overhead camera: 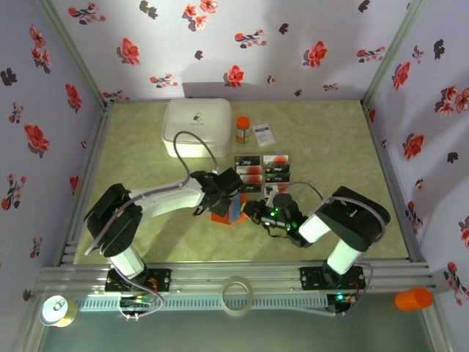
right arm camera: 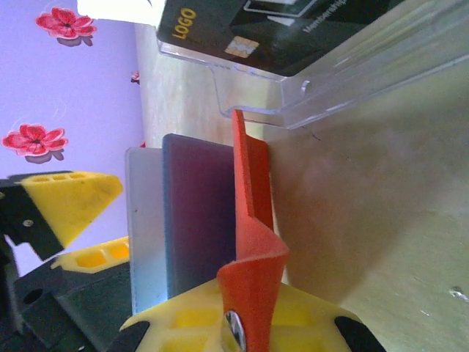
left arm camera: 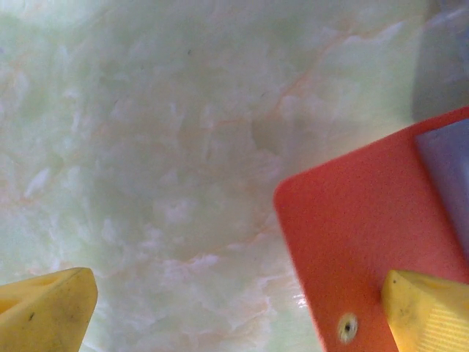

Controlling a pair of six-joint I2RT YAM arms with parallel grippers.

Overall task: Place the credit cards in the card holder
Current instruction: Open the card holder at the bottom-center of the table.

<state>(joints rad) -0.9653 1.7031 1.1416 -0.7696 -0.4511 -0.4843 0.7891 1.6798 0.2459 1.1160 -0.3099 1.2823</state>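
Jaws on the right arm are pinched tight on an orange flap of the card holder, near its fold, so the wallet is held partly open with its pale blue inside showing. To my eye that grip is there to steady the holder and present its pockets. Jaws on the left arm stand wide apart and empty, with one yellow finger over the holder's orange face and the other over bare table. It looks like a stance for bracing or spreading the flap. The credit cards sit just behind the holder, laid out in rows on a clear plastic rack, probably so each thin card offers an edge to pinch. As far as I can tell, none is in the holder yet.
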